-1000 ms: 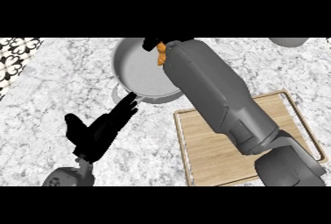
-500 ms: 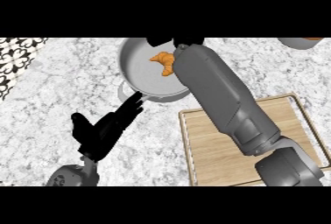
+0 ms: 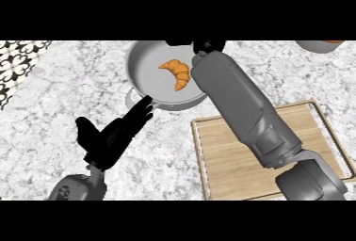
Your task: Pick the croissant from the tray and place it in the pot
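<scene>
Withdrawing is the risky part from here, so look first at where things lie. The golden-brown curved croissant (image 3: pixel 177 74) lies on the floor of the round grey metal pot (image 3: pixel 142 56), toward its 3 o'clock side and apart from the wall, so by my reading the placing is done.

Your right hand (image 3: pixel 208 45) shows only as a black sliver at the pot's 1 o'clock, beyond the grey right forearm (image 3: pixel 233 94); you cannot tell whether it is spread or closed. That forearm crosses the pot's rim between 3 and 5 o'clock and runs down over the pale wooden rectangular tray (image 3: pixel 230 164). A low pull-back toward 5 o'clock could catch the rim and drag or tip the pot, or sweep the croissant out, so lift before you retreat.

Your left hand (image 3: pixel 104 141) is spread flat, thumb out, holding nothing. Its fingertips (image 3: pixel 144 102) are at the pot's 7 o'clock rim, and whether they touch is unclear. Any push from there toward 1 o'clock would shove the pot into the right arm.
</scene>
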